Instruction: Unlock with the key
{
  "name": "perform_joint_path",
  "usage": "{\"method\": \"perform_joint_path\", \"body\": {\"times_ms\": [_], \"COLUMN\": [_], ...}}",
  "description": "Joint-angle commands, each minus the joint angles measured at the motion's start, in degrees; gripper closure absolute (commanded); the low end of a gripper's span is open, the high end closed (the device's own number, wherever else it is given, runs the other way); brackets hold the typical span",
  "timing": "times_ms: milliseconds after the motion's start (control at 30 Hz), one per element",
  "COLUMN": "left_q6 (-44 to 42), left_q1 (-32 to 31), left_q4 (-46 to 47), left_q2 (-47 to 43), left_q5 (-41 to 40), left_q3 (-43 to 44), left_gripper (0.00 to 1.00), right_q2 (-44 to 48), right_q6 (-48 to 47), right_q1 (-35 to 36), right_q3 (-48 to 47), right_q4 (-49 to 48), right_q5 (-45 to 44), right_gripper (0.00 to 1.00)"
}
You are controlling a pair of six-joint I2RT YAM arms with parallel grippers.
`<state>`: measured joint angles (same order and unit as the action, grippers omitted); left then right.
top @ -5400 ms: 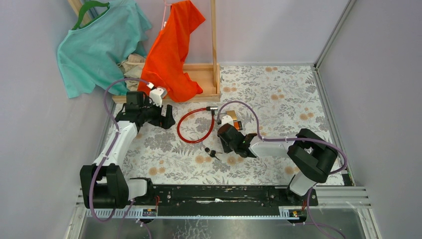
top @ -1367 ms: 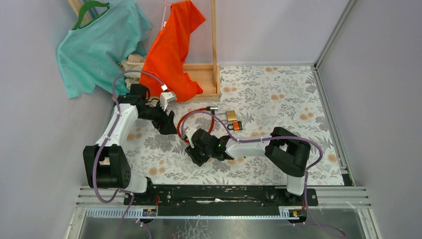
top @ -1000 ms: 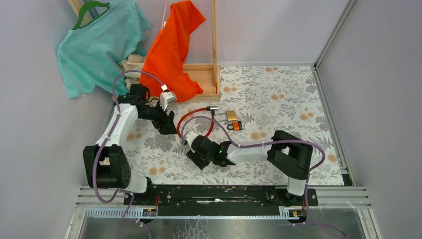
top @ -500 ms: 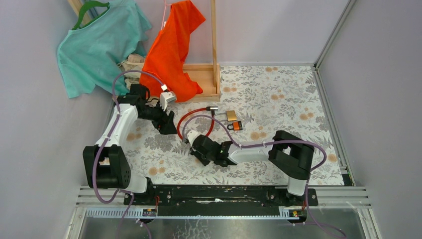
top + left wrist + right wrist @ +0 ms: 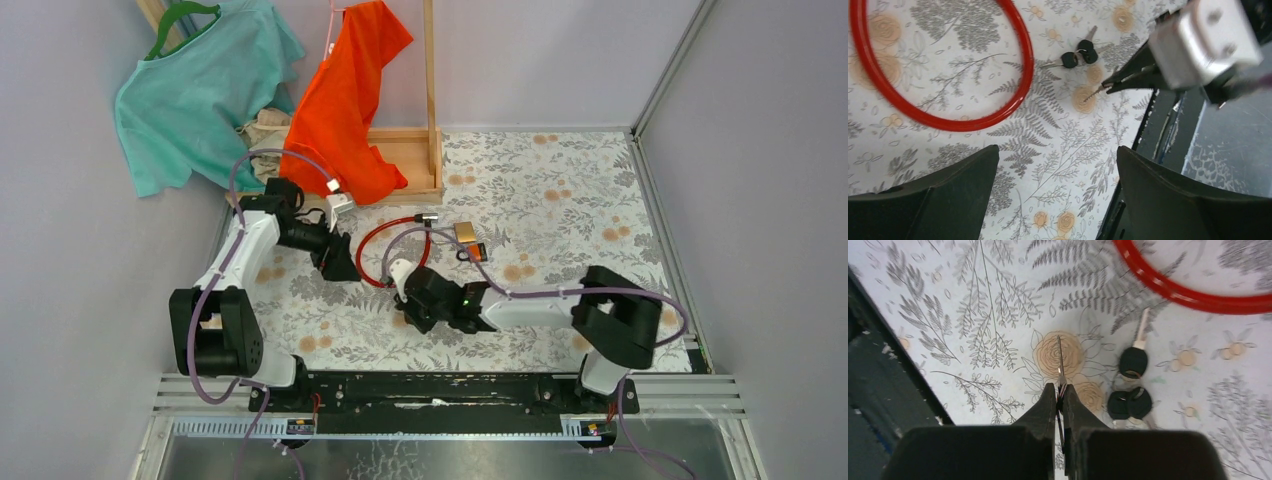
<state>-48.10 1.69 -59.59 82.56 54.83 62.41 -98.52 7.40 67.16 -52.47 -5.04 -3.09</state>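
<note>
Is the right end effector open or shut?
Shut. The right end effector has its fingers pinched together on a thin silver key, which sticks out past the tips.

Glossy red plastic sheath on cable lock [image 5: 948, 121]; bare bright metal on pinched key [image 5: 1060, 357]; smooth black plastic heads on key bunch [image 5: 1133, 362]; matt printed table cover [image 5: 560, 190]; pale unpainted wood on rack [image 5: 431, 80], far edge.

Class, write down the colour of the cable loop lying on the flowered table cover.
Red. The cable loop shows best in the left wrist view.
</note>
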Motion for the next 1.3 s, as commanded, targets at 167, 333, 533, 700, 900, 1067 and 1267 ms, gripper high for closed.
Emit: {"method": "perform_joint_path", "body": {"times_ms": [167, 333, 533, 700, 900, 1067, 1267], "left_q6": [-15.1, -15.8, -13.5, -11.5, -10.9, -10.6, -8.9], "left_q1": [-5.0, -9.4, -14.2, -17.0, -17.9, -18.0, -18.0], "left_q4": [-12.9, -15.5, -16.0, -16.0, -16.0, -16.0, -14.1], "left_q2": [-3.1, -5.6, -7.7, -7.8, -6.8, -6.2, -6.9], "left_q5": [8.5, 9.5, 11.6, 12.2, 12.4, 11.8, 11.2], "left_q3": [-0.4, 1.0, 2.1, 3.5, 3.4, 3.8, 4.1], "left_gripper": [0.06, 0.08, 0.12, 0.15, 0.19, 0.36, 0.74], "right_q2": [15.2, 18.3, 18.8, 18.0, 17.0, 16.3, 15.6], "right_q6": [2.0, 2.2, 1.1, 0.3, 0.8, 0.6, 0.8], "right_q1": [-9.0, -12.0, -12.9, -13.0, -13.0, -12.9, -12.9], "right_q3": [-0.4, -2.6, -6.1, -8.5, -10.2, -11.5, -12.5], "right_q4": [-0.8, 2.4, 5.7, 7.4, 6.7, 7.1, 7.5], "right_q5": [18.2, 30.9, 38.5, 40.6, 42.1, 41.9, 41.7], "right_gripper": [1.00, 1.00, 1.00, 1.00, 1.00, 1.00, 1.00]}}
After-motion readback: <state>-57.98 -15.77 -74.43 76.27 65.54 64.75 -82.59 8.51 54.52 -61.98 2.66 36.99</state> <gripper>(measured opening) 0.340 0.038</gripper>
